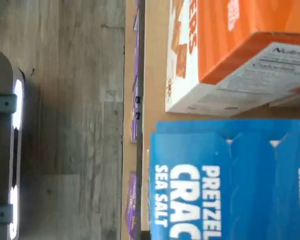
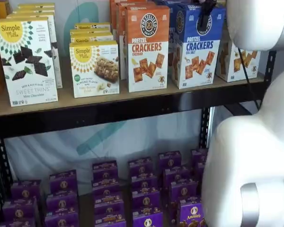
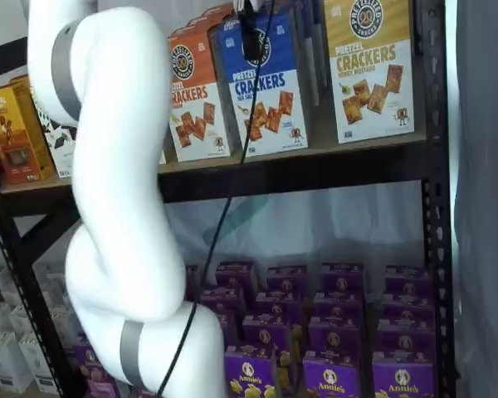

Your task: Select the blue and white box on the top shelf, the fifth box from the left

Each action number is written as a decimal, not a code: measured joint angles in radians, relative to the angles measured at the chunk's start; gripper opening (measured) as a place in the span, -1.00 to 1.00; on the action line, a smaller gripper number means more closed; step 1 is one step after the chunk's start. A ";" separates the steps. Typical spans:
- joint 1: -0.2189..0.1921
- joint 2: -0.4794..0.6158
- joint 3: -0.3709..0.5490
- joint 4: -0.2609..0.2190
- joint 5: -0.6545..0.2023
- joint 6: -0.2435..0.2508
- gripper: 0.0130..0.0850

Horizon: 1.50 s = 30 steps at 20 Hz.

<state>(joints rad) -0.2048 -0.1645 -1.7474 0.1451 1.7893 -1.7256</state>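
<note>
The blue and white box [image 2: 197,47] stands upright on the top shelf [image 2: 109,111], between an orange cheddar cracker box [image 2: 148,47] and a yellow-topped box [image 2: 241,56]. It shows in both shelf views [image 3: 266,91]. The wrist view shows its blue top and "PRETZEL ... SEA SALT" lettering close up [image 1: 230,185], with the orange box [image 1: 230,45] beside it. My gripper's black fingers [image 2: 205,16] hang from above at the blue box's upper part, also seen in a shelf view [image 3: 251,41]. The top edge of the blue box is between them.
The white arm [image 3: 124,207] fills one side of each shelf view [image 2: 255,142], with a black cable [image 3: 224,215] hanging down. Simple Mills boxes [image 2: 26,61] stand further left on the top shelf. Several purple boxes [image 2: 146,189] fill the lower shelf.
</note>
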 joint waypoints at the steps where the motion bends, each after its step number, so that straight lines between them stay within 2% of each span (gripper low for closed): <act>1: 0.000 -0.007 0.005 0.002 0.000 0.001 0.33; 11: -0.012 -0.052 0.024 0.008 0.035 -0.006 0.33; 17: -0.016 -0.098 0.047 0.003 0.094 -0.007 0.33; 25: -0.012 -0.224 0.147 0.026 0.146 0.011 0.33; 30: -0.008 -0.322 0.246 0.014 0.154 0.010 0.33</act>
<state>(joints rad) -0.2124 -0.4860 -1.5011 0.1588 1.9430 -1.7156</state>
